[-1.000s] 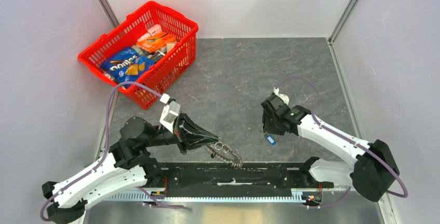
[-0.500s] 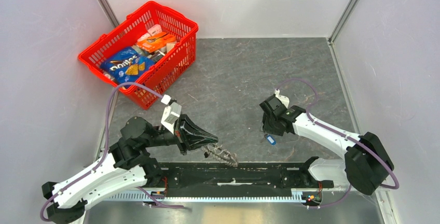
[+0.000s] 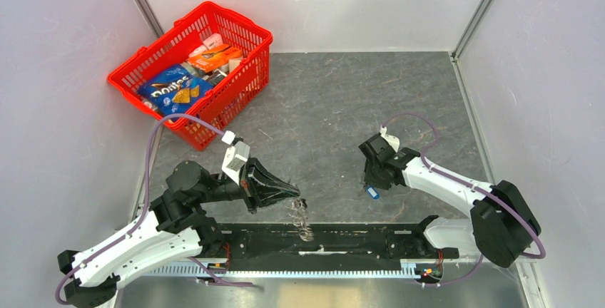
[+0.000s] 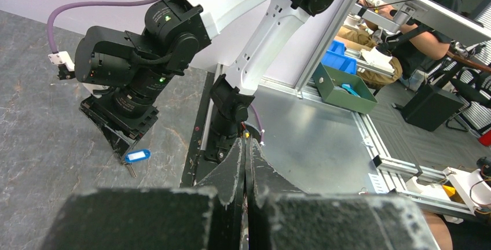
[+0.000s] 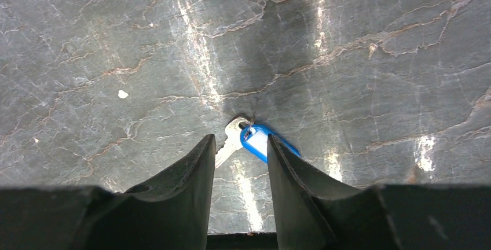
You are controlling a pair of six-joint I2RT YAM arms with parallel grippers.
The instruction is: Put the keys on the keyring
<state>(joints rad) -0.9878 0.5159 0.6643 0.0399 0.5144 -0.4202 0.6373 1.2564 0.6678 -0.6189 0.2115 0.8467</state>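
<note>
My left gripper (image 3: 291, 194) is shut, and a bunch of silvery keys (image 3: 304, 219) hangs from its tips on the keyring, over the black rail. In the left wrist view the fingers (image 4: 236, 166) are pressed together and the bunch is hidden below them. A small key with a blue tag (image 3: 371, 192) lies flat on the grey table. My right gripper (image 3: 369, 180) hovers just over it, open. The right wrist view shows the blue tag (image 5: 259, 138) and its silver blade (image 5: 229, 142) just beyond the right gripper (image 5: 240, 144), between the fingertips. The blue tag (image 4: 137, 156) also shows under the right arm.
A red basket (image 3: 239, 94) with snack packs stands at the back left. The black rail (image 3: 364, 239) with the arm bases runs along the near edge. White walls close in both sides and the back.
The bunch of keys has swung from stretched out to the right to hanging straight below the left fingertips. The right gripper has shifted slightly and its jaws have narrowed over the blue-tagged key.
</note>
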